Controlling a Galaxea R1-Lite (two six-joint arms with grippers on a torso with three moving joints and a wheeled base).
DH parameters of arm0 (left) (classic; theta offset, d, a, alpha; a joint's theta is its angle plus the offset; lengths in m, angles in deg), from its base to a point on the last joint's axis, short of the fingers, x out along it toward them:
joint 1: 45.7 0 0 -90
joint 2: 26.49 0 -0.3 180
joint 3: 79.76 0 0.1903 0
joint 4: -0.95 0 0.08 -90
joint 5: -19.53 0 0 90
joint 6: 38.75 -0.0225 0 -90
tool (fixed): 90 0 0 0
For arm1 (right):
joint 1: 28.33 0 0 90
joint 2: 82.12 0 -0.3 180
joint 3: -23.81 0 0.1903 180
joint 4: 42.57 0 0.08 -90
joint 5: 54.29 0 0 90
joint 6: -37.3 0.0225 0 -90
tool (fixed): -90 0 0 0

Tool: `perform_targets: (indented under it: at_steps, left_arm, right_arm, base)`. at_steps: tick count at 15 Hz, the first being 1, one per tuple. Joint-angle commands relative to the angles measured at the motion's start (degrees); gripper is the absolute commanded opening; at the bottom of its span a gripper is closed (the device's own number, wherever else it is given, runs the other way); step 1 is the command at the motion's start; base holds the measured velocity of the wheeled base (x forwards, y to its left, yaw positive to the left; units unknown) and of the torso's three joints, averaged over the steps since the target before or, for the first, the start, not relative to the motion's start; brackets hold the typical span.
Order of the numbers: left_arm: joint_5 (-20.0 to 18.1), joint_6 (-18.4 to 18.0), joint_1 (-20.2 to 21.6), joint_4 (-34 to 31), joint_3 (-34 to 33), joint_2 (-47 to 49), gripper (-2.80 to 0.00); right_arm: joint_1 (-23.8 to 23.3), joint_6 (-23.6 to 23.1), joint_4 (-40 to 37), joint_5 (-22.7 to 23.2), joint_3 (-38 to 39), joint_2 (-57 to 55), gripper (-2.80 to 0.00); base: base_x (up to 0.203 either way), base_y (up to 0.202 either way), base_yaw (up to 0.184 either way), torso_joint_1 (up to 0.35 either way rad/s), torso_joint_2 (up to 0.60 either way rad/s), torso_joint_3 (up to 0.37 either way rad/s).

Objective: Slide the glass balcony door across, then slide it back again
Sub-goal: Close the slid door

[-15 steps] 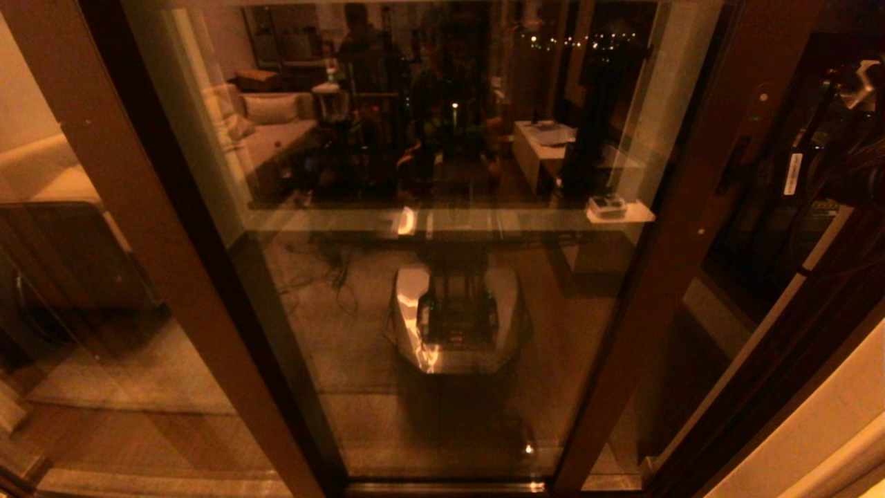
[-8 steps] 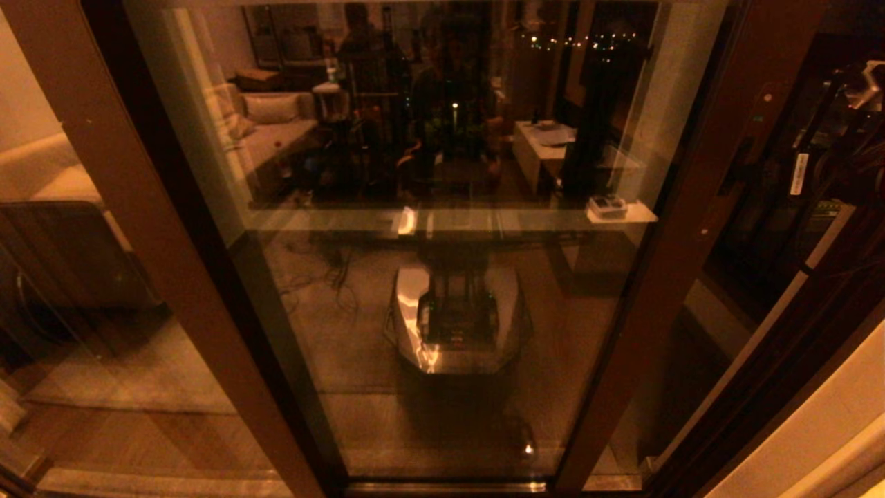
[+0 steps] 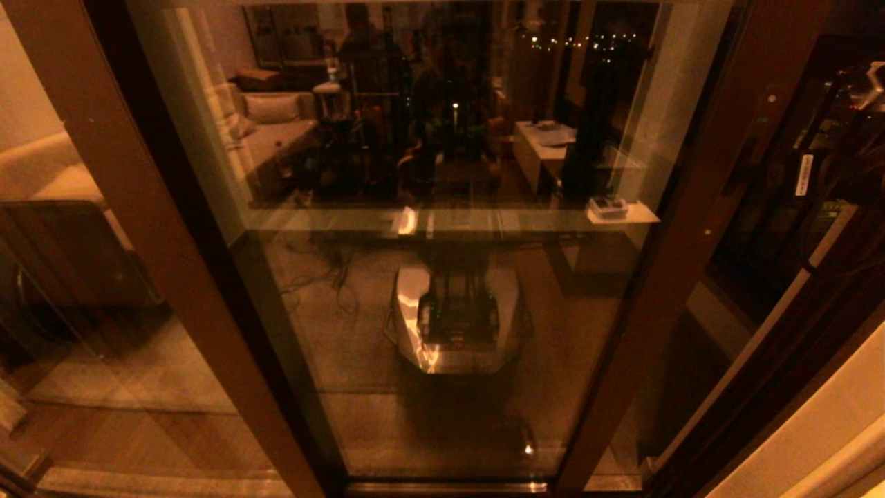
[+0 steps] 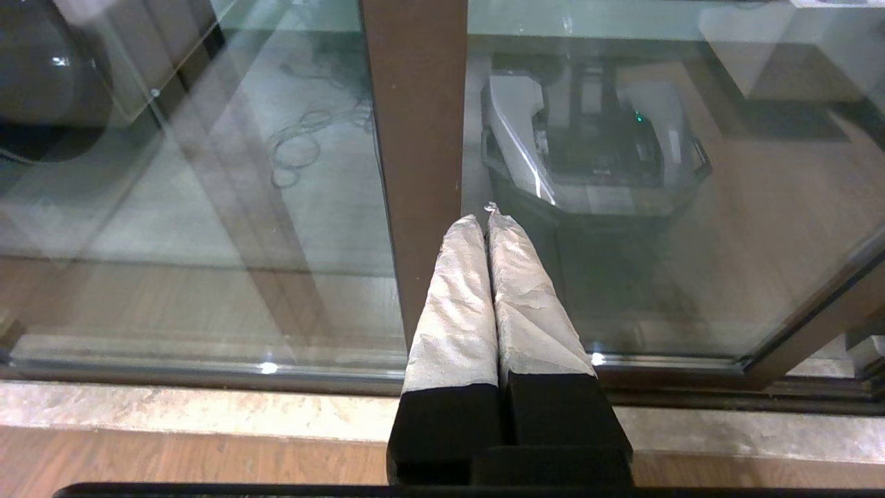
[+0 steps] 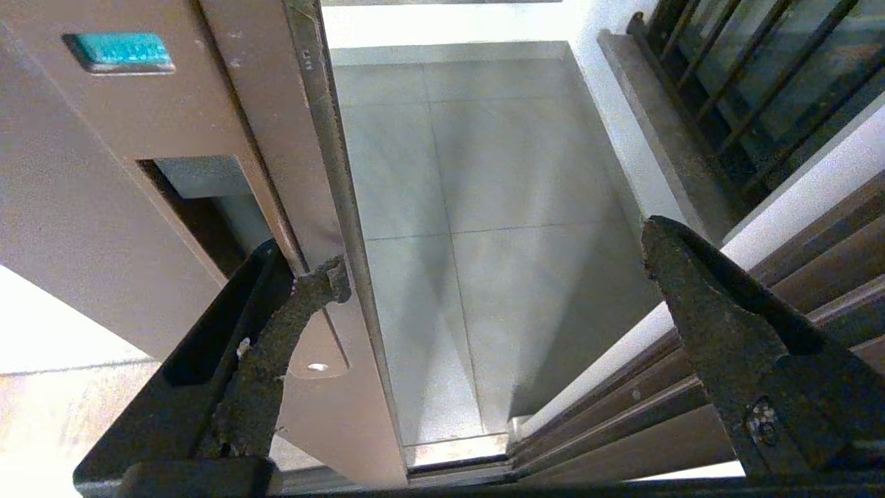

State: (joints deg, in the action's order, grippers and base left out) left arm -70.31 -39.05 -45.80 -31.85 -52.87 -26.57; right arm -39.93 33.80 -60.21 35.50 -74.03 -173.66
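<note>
My right fingers point(image 5: 491, 256) straddle the edge of the glass balcony door point(image 3: 442, 242); my left fingers point(image 4: 489, 218) rest pressed together.

The door is a tall, smooth, reflective pane in a dark brown frame, filling the middle of my head view, its glass mirroring my own pale base. My right fingers are rough, dark and spread wide apart: one fingertip point(image 5: 325, 280) touches the door's flat brown stile by a recessed rectangular pocket point(image 5: 207, 207), the other hangs free over the pale tiled balcony floor point(image 5: 484, 207). A black barred railing point(image 5: 733, 90) stands at the far right. My left fingers, wrapped in wrinkled grey cloth and closed on nothing, sit low near a matte brown post point(image 4: 415, 138) above the stone sill point(image 4: 207, 408).
</note>
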Motion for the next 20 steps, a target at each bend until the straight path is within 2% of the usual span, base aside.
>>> perform_targets:
  at_steps: [1,11,20]
  left_arm:
    - [0.02,0.03,0.01,-0.06,-0.01,-0.01,-2.8]
    - [0.02,0.03,0.01,-0.06,-0.01,-0.01,-2.8]
    - [0.02,0.03,0.01,-0.06,-0.01,-0.01,-2.8]
  right_arm:
    - [-0.61,-0.02,0.07,-0.14,0.03,-0.22,0.0]
    - [-3.93,0.04,0.77,1.92,0.41,0.13,0.0]
    - [-9.31,0.05,0.77,4.87,0.56,0.13,0.0]
  base:
    - [0.0,0.0,0.0,0.0,0.0,0.0]
    - [0.0,0.0,0.0,0.0,0.0,0.0]
    - [0.0,0.0,0.0,0.0,0.0,0.0]
